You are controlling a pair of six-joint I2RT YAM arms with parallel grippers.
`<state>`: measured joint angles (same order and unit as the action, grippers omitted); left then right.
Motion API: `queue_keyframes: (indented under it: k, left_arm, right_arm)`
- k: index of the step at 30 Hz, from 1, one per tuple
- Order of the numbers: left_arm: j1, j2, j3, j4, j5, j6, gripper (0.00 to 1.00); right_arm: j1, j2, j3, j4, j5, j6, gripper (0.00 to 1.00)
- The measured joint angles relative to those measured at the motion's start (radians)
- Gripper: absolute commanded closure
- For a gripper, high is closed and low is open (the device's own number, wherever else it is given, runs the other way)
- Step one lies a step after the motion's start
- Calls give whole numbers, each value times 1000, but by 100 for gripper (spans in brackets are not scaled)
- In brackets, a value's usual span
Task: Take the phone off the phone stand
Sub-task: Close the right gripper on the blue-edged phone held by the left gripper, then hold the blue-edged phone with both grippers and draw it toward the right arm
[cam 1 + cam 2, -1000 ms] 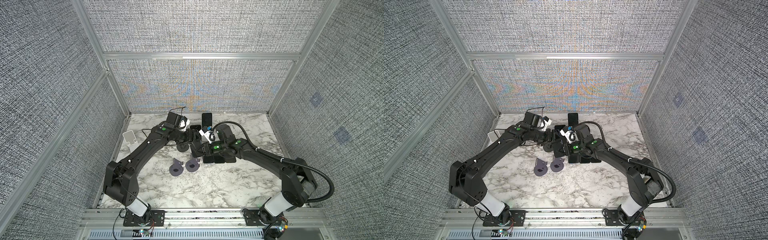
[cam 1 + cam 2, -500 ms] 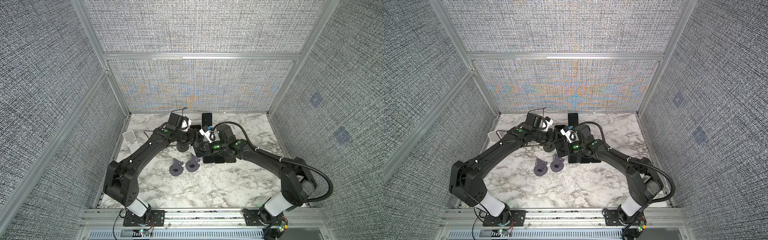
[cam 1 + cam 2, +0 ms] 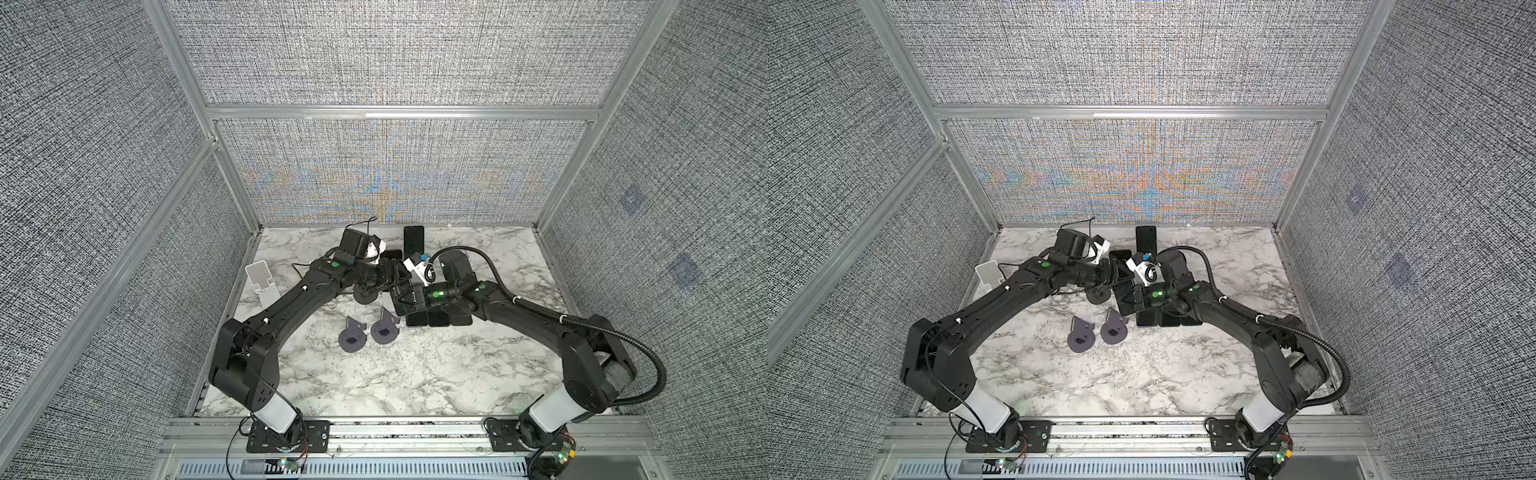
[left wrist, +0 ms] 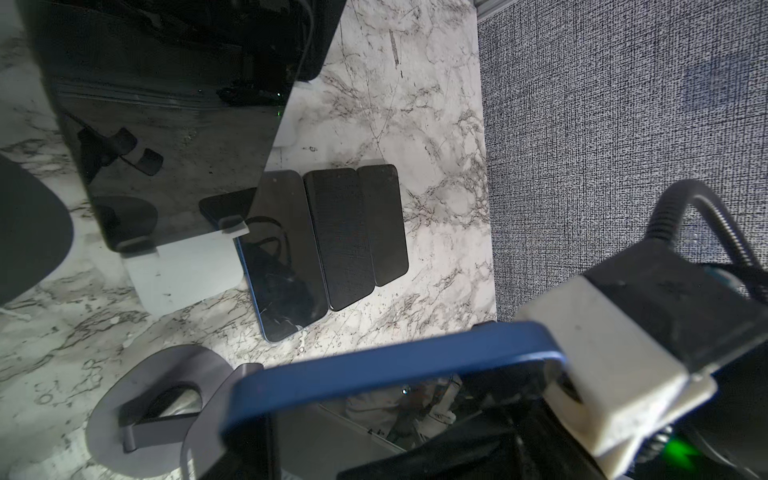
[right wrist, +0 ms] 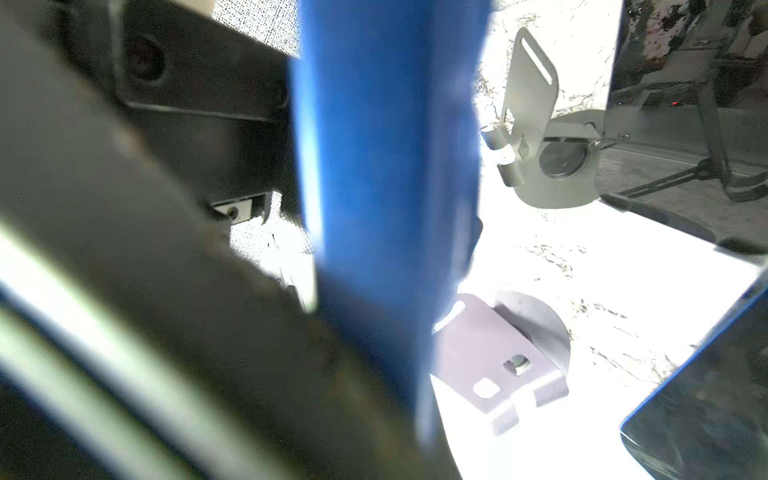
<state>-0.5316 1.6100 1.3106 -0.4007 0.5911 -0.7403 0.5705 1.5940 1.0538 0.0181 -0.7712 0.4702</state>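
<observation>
The phone, with a dark screen and a blue rim (image 4: 395, 365), hangs in the air between my two grippers near the middle of the table. My left gripper (image 3: 397, 276) spans its width, though its fingers are hidden behind the phone in the left wrist view. My right gripper (image 3: 409, 297) comes in from the right and is shut on the phone's thin blue edge (image 5: 386, 166). Two empty purple phone stands (image 3: 353, 334) (image 3: 384, 328) sit on the marble just in front. In both top views the arms hide most of the phone.
Three phones lie flat side by side (image 4: 340, 241). Next to them another phone leans on a white stand (image 4: 183, 270). One more phone stands at the back (image 3: 413, 241). A black round stand (image 3: 365, 297) and a white stand (image 3: 262, 278) sit further left. Walls enclose the table.
My right gripper's jaws have closed onto the phone's edge. Both arms have barely moved, and the left gripper's spread is unchanged.
</observation>
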Motion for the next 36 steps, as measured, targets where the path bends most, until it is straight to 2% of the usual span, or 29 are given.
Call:
queue_keyframes:
  k: [3, 10, 22, 27, 33, 36]
  left_arm:
    - [0, 2, 1, 3, 5, 0, 37]
    - [1, 5, 13, 2, 7, 7, 19]
    - [3, 0, 14, 10, 1, 5, 12]
    - [6, -68, 3, 11, -29, 22, 9]
    - [29, -192, -193, 205, -22, -1, 8]
    - [29, -229, -311, 391, 0, -31, 16]
  right_arm:
    - [-4, -3, -5, 8, -8, 7, 100]
    - [-11, -12, -8, 3, -8, 32, 100]
    - [-33, -24, -42, -17, 8, 68, 100]
    - [-47, -68, -61, -10, 3, 73, 100]
    - [-103, -147, -113, -30, -51, 75, 100]
    - [-140, -187, -119, -31, -105, 76, 100]
